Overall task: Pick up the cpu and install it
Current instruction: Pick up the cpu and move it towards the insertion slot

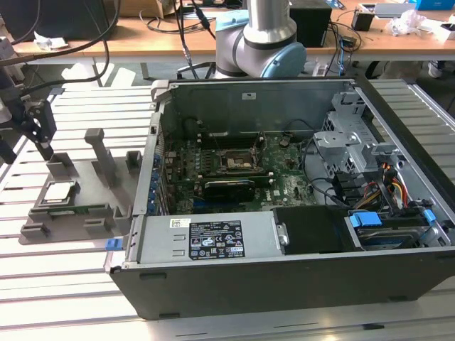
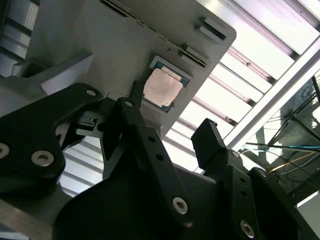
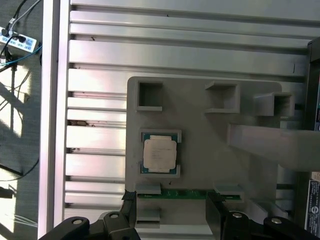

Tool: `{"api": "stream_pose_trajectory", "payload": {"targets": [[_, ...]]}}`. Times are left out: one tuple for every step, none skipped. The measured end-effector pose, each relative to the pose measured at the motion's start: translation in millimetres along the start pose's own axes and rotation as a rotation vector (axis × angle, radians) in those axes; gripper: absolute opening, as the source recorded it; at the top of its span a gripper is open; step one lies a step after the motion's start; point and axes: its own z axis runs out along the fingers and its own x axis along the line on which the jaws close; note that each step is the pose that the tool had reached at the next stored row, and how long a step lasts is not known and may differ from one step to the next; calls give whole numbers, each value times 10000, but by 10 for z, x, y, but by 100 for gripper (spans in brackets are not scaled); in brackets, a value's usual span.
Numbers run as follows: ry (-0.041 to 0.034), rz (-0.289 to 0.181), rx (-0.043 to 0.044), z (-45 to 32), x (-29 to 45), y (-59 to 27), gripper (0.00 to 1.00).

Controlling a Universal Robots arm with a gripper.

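The cpu [image 1: 59, 192] lies flat in a square recess of the grey holder tray [image 1: 96, 213] at the exterior view's left, silver top plate up. Both wrist views show the cpu [image 2: 162, 87] [image 3: 160, 154] sitting in the tray [image 2: 100, 40] [image 3: 205, 155]. My gripper [image 1: 44, 145] hangs above the tray's far left corner, a short way above and beyond the chip. Its two black fingers stand apart in both wrist views, so the gripper [image 2: 172, 112] [image 3: 171, 200] is open with nothing between them. The dark socket [image 1: 234, 160] sits on the motherboard inside the open case.
The open computer case [image 1: 284, 256] fills the middle and the exterior view's right, with drive cages and cables inside. Upright posts [image 1: 99, 153] rise from the tray beside the chip. A thin green circuit strip [image 3: 182, 193] stands in holders across the tray. Slatted aluminium table [image 1: 71, 284] underneath.
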Motion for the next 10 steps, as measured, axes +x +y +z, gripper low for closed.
{"api": "stream_pose_trajectory", "payload": {"targets": [[0, 0, 0, 3, 0, 0, 66], [0, 0, 0, 8, 0, 0, 66], [0, 0, 0, 14, 0, 1, 66], [0, 0, 0, 18, 1, 1, 66], [0, 0, 0, 21, 1, 1, 66], [0, 0, 0, 25, 1, 1, 66], [0, 1, 0, 28, 1, 1, 66], [0, 0, 0, 32, 1, 1, 66], [0, 0, 0, 36, 1, 2, 66], [0, 0, 1, 38, 1, 1, 66]]}}
